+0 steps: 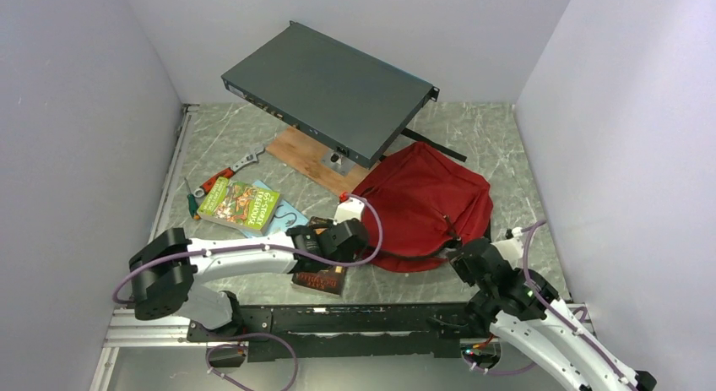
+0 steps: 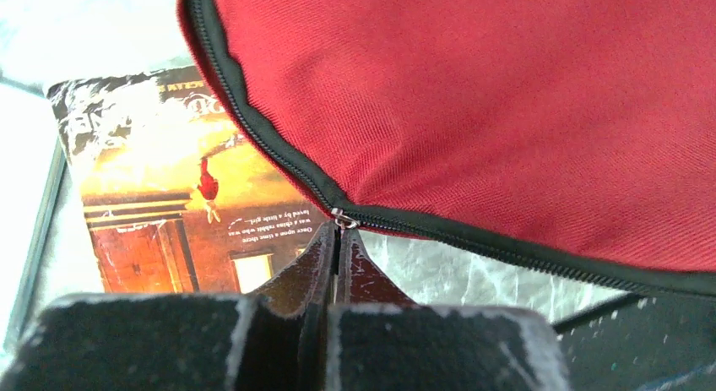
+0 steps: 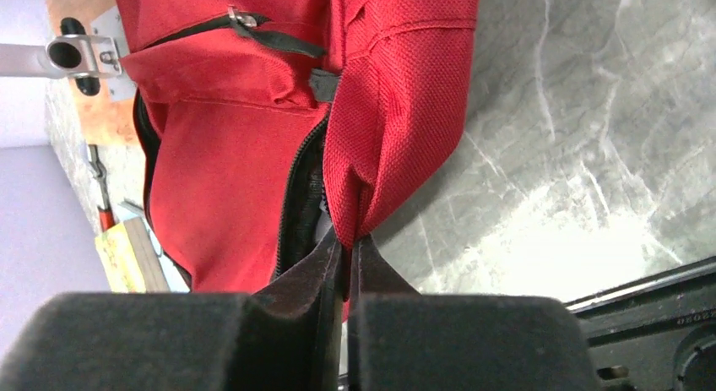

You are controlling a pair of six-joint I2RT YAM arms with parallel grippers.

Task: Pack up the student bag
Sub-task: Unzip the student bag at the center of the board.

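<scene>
Opening the red backpack (image 1: 426, 201) looks like the step in hand, and it calls for teamwork: the right gripper (image 3: 348, 243), clenched on a fold of the bag's mesh, should brace the cloth taut while the left gripper (image 2: 338, 232), tips shut at the zipper pull (image 2: 342, 217) (seemingly nipping it), draws smoothly along the zipper's curve without yanking. The bag slumps just in front of the grey box (image 1: 329, 91), touching both grippers' tips, its edge overlapping a book (image 2: 160, 205).
</scene>
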